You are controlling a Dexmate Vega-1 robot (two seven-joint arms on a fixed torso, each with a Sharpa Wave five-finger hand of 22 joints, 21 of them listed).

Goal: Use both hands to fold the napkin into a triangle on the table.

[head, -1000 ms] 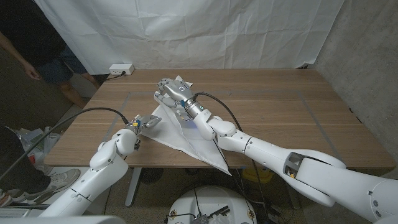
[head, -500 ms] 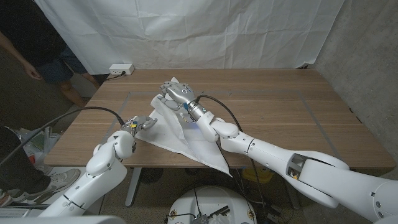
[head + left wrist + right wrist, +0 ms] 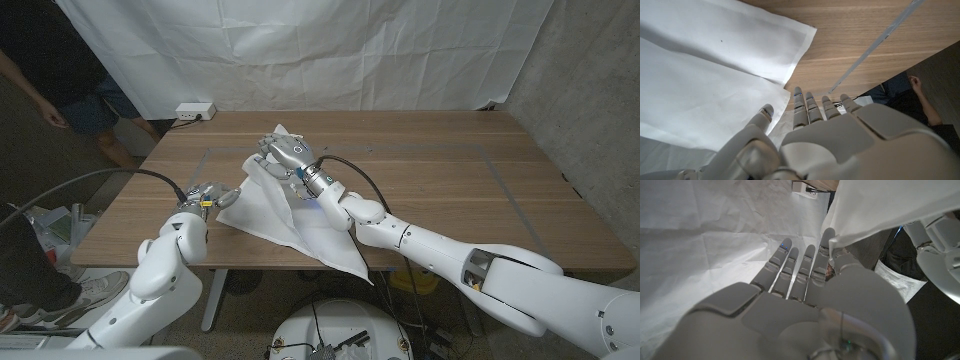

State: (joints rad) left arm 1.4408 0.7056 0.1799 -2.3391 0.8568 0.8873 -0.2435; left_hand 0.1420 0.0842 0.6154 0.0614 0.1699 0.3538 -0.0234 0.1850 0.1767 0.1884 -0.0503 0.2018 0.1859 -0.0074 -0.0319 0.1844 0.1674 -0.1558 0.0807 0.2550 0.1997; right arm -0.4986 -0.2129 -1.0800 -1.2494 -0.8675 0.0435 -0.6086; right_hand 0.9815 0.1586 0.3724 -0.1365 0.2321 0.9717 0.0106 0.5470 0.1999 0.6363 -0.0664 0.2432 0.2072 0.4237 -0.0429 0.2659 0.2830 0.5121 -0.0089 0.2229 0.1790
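Note:
The white napkin point(image 3: 300, 215) lies creased across the table's front middle, and its near corner hangs over the front edge. My right hand point(image 3: 285, 152) holds the far corner raised off the wood. In the right wrist view that corner of the napkin point(image 3: 875, 210) is pinched between the thumb and a finger of the right hand point(image 3: 805, 295). My left hand point(image 3: 205, 193) is at the napkin's left edge. Its fingers point(image 3: 812, 107) are stretched out just over the napkin's point(image 3: 715, 75) hem, gripping nothing that I can see.
A white power strip point(image 3: 195, 110) lies at the table's far left corner. A person point(image 3: 60, 100) stands beyond the table's left side. Pale tape lines point(image 3: 500, 185) cross the wooden table point(image 3: 450, 170). A white curtain hangs behind.
My left hand has moved left, and the napkin's left edge has spread out leftward with it. My right hand has kept the raised corner in about the same place.

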